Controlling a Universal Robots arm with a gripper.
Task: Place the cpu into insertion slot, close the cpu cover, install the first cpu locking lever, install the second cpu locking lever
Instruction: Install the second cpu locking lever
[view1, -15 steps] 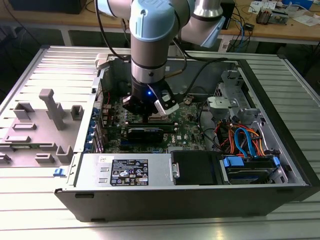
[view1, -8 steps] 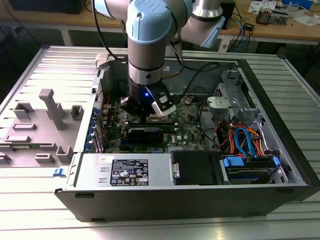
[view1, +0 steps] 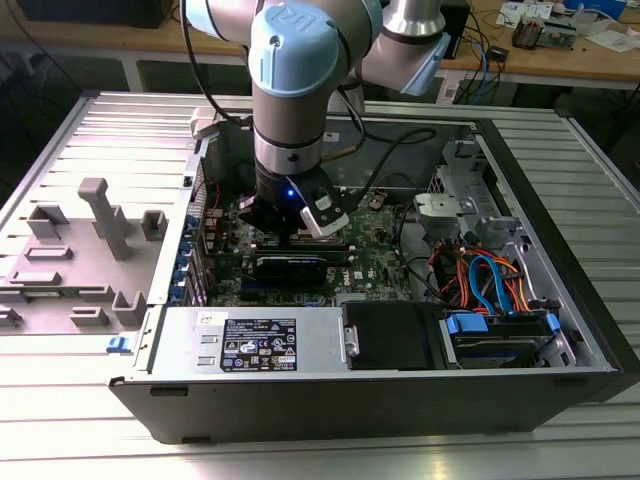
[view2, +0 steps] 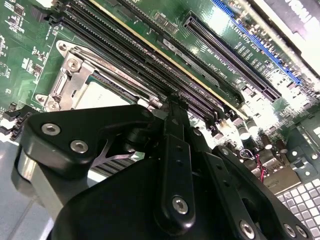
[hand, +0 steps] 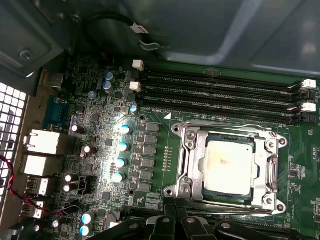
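**Cpu (hand: 230, 167) seated under cover (hand: 192, 150); levers in doubt**

Exterior view: the arm reached down into the open case (view1: 380, 400), and the gripper (view1: 275, 232) hung low over the board (view1: 390, 245). Its fingertips were lost against the dark parts beneath them, so this view told nothing of the grip.

Second wrist view: the fingers (view2: 177, 150) were pressed together with no gap to be seen, and nothing showed between them. Their tips sat at the near edge of the slot (view2: 67, 65), touching it or just above it; which could not be told. To the left of the tips lay the pale top of the cpu (view2: 97, 95), with the cover's silver frame (view2: 75, 75) around it. Past that ran the memory slots (view2: 125, 55).

First wrist view: the closed fingertips (hand: 167, 206) came up to the slot's (hand: 178, 129) nearest edge. The cpu lay flat and square ahead and to the right of them, and the cover lay flat over it, the chip's top showing through the cut-out. The memory slots (hand: 220, 95) lay on the far side of the slot from the fingers.

Judged from this, the first two steps looked done: chip in, cover closed. Whether either lever was latched could not be made out. The fingers' place at the slot's edge suggested the lever work was in hand, not finished.
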